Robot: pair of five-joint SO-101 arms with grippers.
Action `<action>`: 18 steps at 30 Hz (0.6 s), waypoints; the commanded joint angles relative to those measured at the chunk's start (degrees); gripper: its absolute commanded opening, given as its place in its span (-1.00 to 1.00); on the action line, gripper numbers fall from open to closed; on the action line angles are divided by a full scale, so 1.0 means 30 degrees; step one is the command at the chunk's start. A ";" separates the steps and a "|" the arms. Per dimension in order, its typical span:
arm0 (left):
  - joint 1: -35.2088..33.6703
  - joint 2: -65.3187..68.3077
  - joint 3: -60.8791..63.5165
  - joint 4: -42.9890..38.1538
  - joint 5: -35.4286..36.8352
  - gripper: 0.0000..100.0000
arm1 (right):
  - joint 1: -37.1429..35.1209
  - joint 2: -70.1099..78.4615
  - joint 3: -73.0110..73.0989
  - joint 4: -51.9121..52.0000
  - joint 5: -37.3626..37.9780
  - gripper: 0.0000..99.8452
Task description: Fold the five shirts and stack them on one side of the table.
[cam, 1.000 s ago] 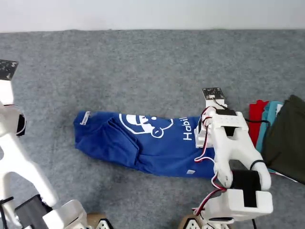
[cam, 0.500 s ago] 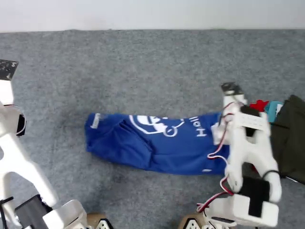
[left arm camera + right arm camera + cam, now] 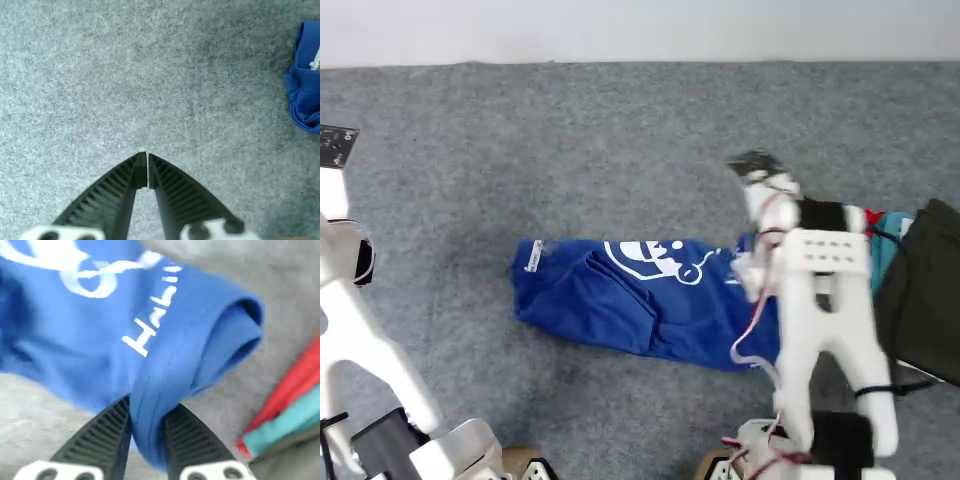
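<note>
Since a second ago the blue shirt [image 3: 640, 300] has slid across the table toward the pile on the right. Its left end, the one with the white label [image 3: 532, 257], now sits closer to the middle than it did. It lies as a long rumpled band across the centre of the grey table covering [image 3: 620, 130], white print [image 3: 655, 258] facing up. Its right end is bunched under my right arm [image 3: 815, 290].

On the right wrist camera I see the right gripper [image 3: 147, 412] clenched on a thick rolled fold of that blue fabric, one ribbed finger on each side, just past the print. That arm has swung over too, and its wrist now points more toward the back-left than before.

Just beside the gripped end is the pile at the table's right edge: a red shirt [image 3: 295, 377], a teal shirt [image 3: 284, 424] and a dark green shirt [image 3: 920, 290], overlapping.

My left arm [image 3: 350, 300] stands at the left edge, well apart from the blue shirt. The left gripper [image 3: 147, 161] is closed, fingertips touching, over bare grey covering, with one end of the blue shirt in sight farther off.
</note>
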 commanded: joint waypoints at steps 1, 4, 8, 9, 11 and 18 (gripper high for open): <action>0.0176 -0.0762 -0.0894 0.0000 0.0117 -0.97 | -0.3062 -0.1861 -0.2022 0.1304 -0.1319 -0.98; 0.0176 -0.0762 -0.0894 0.0000 0.0117 -0.97 | -0.5231 -0.2037 -0.3341 0.1773 -0.2227 -0.98; 0.0176 -0.0762 -0.0894 0.0000 0.0117 -0.97 | -0.7487 -0.1978 -0.4190 0.1011 -0.2872 -0.98; 0.0176 -0.0762 -0.0894 0.0000 0.0117 -0.97 | -0.8015 -0.1978 -0.4220 0.0659 -0.2872 -0.98; 0.0176 -0.0762 -0.0894 -0.0029 0.0117 -0.97 | -0.8894 -0.1832 -0.4161 -0.0220 -0.2872 -0.98; 0.0176 -0.0762 -0.0894 -0.0029 0.0117 -0.97 | -1.0593 0.1744 -0.4366 -0.3150 -0.2872 -0.98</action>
